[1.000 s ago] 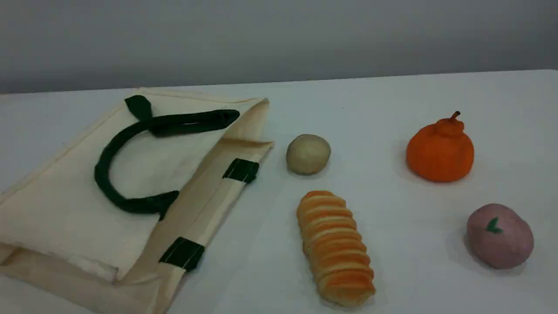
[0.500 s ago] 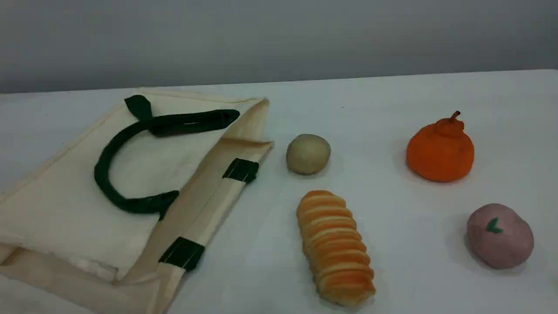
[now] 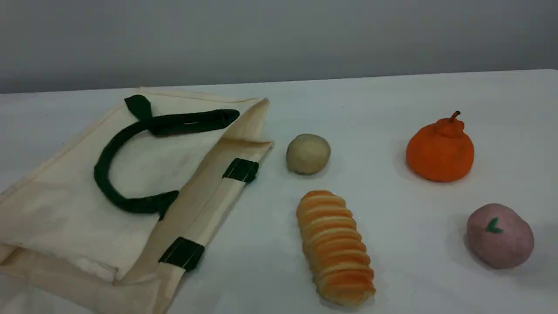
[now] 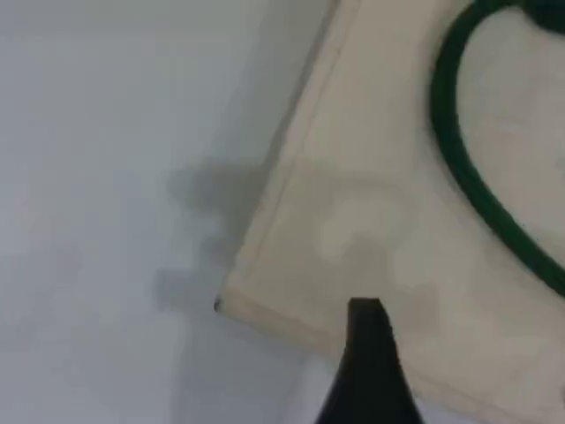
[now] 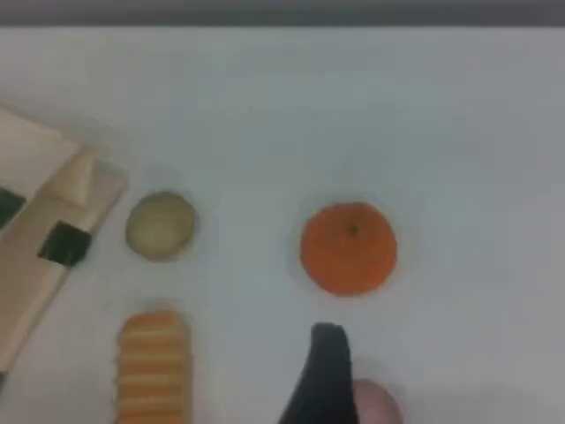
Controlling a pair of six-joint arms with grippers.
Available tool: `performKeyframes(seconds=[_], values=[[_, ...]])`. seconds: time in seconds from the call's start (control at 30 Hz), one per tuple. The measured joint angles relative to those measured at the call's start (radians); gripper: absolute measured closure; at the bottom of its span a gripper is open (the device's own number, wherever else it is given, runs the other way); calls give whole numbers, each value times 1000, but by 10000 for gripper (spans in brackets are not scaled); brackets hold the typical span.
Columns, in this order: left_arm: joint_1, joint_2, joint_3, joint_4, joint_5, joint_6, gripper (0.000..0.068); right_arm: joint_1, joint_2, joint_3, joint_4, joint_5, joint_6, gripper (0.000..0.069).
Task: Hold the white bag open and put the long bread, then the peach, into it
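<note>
The white bag (image 3: 65, 209) lies flat on the left of the bench (image 3: 392, 96), its mouth turned toward the food and one green handle (image 3: 102, 168) curled on its upper panel — nothing is inside yet. The long bread (image 3: 335, 246) lies just right of the mouth, the peach (image 3: 500, 235) well off to the right, both untouched; a beige ball (image 3: 308, 153) and an orange fruit (image 3: 440, 148) sit behind them. Neither arm shows in the scene view. The left gripper (image 4: 366, 353) hangs above a corner of the bag, jaws wide and empty; the right gripper (image 5: 325, 371) hovers above the bench near the peach, likewise wide and holding nothing. The job looks to be at its first step — opening the bag. Next, the left gripper likely needs to catch the upper lip or handle and lift it so the mouth gapes.
</note>
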Motion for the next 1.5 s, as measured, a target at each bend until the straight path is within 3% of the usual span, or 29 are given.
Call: performKeyframes(seconds=[0.3, 0.5, 1.07, 1.5], values=[[0, 223, -114, -4, -38, 37, 210, 0, 100, 0, -2, -107, 0, 107], [0, 346, -175, -7, -53, 76, 210, 0, 149, 0, -2, -116, 0, 107], [-95, 630, -311, 3, -101, 76, 210, 0, 160, 0, -2, -131, 0, 107], [-115, 734, -368, -5, -135, 76, 210, 0, 160, 0, -2, -123, 0, 107]])
